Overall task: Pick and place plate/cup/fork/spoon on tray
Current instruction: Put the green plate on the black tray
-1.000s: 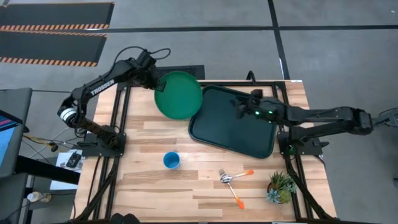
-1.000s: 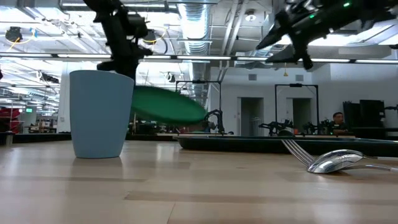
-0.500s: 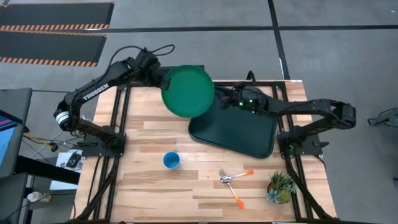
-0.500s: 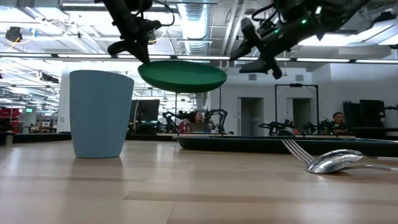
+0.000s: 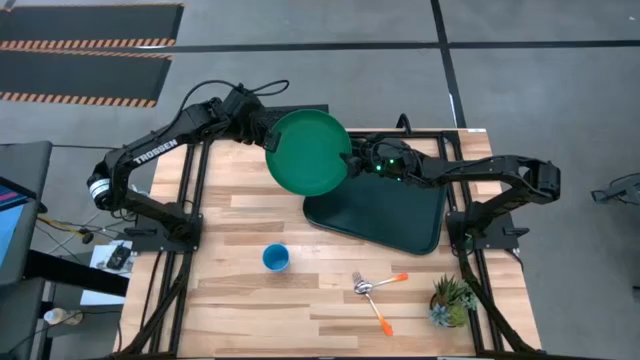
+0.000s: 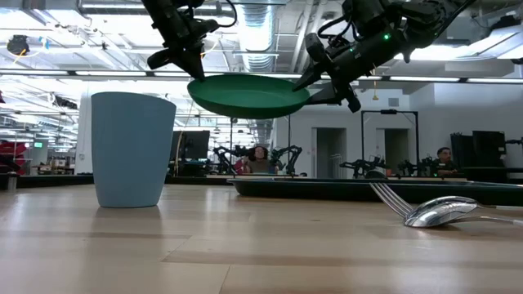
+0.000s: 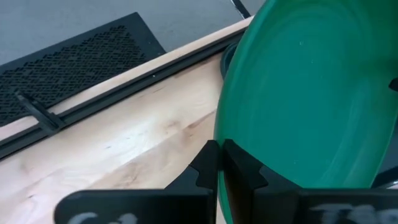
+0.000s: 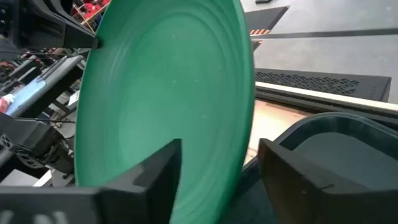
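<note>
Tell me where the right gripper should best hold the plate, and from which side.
Probably the plate's free rim on the tray side, opposite where the left gripper pinches it. The plate hangs about level in the air, and the right gripper is open with its fingers facing that thin edge.

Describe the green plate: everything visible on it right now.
The plate is round, flat, green and plastic-looking, with a raised rim and faint concentric rings. It is in the air, roughly level, above the table's far edge and the far left corner of the tray, touching neither. The left gripper is shut on its rim. The right gripper is open with the opposite rim between its fingers; whether they touch the plate cannot be told.
</note>
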### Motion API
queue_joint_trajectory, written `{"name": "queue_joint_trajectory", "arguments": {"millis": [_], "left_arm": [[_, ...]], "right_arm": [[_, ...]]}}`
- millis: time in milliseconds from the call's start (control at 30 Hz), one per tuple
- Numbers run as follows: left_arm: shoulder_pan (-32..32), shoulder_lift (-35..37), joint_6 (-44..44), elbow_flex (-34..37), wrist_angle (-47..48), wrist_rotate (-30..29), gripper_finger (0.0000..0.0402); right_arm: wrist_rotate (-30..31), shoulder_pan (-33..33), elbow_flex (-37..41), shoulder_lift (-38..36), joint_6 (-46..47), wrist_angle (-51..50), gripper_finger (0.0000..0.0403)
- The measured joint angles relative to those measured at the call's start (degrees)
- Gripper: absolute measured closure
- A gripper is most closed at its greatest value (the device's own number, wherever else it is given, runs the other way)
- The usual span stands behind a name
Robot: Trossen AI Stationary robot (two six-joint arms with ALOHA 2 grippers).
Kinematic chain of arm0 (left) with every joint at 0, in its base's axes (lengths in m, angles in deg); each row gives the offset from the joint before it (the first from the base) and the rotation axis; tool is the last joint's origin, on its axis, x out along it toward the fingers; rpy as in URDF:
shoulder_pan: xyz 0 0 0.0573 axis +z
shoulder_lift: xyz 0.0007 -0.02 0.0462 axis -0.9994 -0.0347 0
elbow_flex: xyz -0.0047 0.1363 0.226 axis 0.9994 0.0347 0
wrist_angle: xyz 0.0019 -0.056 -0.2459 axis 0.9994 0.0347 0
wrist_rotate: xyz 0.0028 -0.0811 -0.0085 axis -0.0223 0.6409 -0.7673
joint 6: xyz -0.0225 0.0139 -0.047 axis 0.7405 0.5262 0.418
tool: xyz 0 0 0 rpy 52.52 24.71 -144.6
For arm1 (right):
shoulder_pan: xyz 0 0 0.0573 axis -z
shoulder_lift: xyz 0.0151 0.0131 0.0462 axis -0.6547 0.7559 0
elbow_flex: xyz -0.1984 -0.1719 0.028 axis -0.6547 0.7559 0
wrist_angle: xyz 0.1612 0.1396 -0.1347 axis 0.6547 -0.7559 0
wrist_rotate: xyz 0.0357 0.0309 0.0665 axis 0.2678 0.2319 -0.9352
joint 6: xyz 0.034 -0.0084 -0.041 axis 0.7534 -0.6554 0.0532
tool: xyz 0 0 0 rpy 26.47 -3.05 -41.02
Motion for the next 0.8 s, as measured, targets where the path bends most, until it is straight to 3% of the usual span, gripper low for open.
{"name": "queue_joint_trajectory", "arguments": {"millis": [233,567,800], "left_arm": [[0.0,0.0,0.7,0.0,-0.3,-0.8,0.0401],[-0.1,-0.2,0.4,0.0,-1.3,-2.4,0.0389],[-2.1,-0.3,-6.6,0.1,0.0,-2.4,0.0291]], "right_arm": [[0.1,-0.1,0.0,0.1,3.8,-1.3,0.0380],[-1.4,-0.2,0.1,0.0,10.3,-4.7,0.0394],[-6.0,-1.3,0.7,-0.1,16.2,-13.1,0.0398]]}}
